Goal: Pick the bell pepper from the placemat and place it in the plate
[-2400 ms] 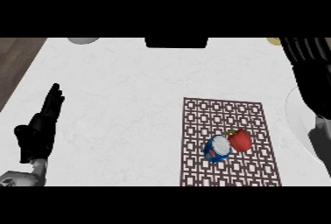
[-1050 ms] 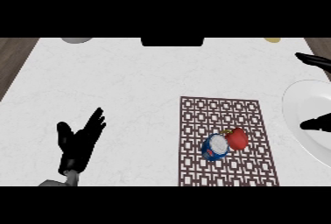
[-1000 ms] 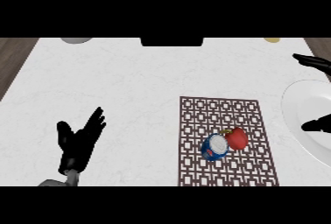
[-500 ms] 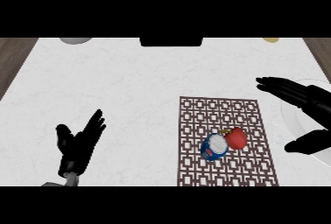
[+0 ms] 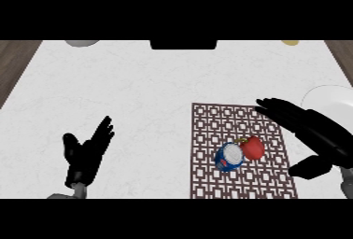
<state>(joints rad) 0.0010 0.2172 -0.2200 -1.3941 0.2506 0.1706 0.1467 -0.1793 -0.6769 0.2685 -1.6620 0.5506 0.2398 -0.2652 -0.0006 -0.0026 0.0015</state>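
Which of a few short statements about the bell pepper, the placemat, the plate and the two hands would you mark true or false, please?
1. The red bell pepper lies on the placemat. True.
2. The right hand is curled round the pepper. False: its fingers are straight, beside the pepper and not closed on it.
3. A blue and white object sits against the pepper. True.
4. The pepper is in the plate. False: it is on the placemat.
5. The left hand rests open at the lower left. True.
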